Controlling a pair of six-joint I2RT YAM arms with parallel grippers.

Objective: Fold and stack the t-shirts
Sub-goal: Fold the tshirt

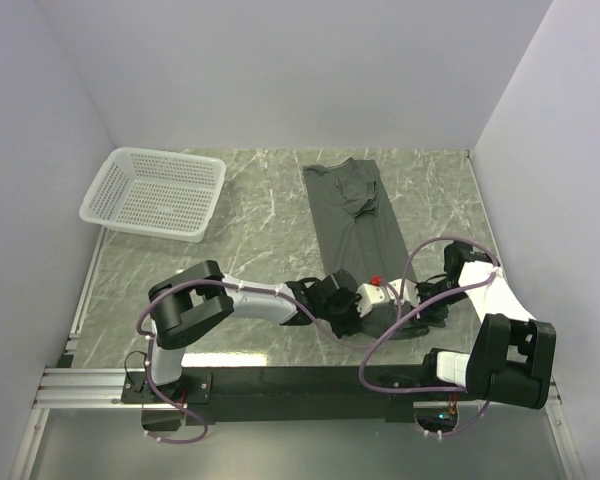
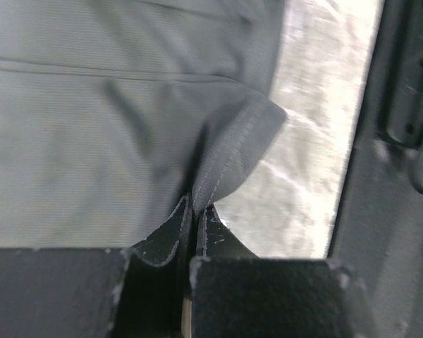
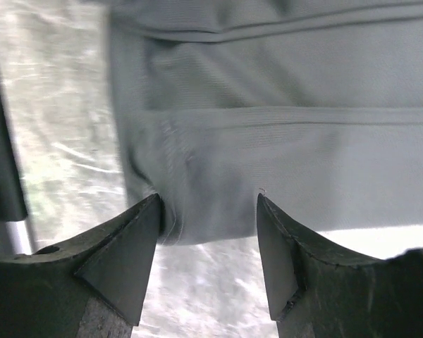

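Note:
A dark grey-green t-shirt (image 1: 355, 215) lies on the marble table as a long narrow strip running from the back toward the arms. My left gripper (image 1: 388, 298) is at the strip's near end, shut on a pinched-up fold of the stitched hem corner (image 2: 229, 158), which rises between its fingertips (image 2: 197, 204). My right gripper (image 1: 420, 302) stands open just to the right. In the right wrist view its fingers (image 3: 144, 225) straddle the other near corner of the t-shirt (image 3: 268, 155), with the hem edge lying between them on the table and not pinched.
A white mesh basket (image 1: 155, 192) stands at the back left. White walls close in the table on three sides. The black base rail (image 1: 280, 380) runs along the near edge. Purple cables loop around both arms.

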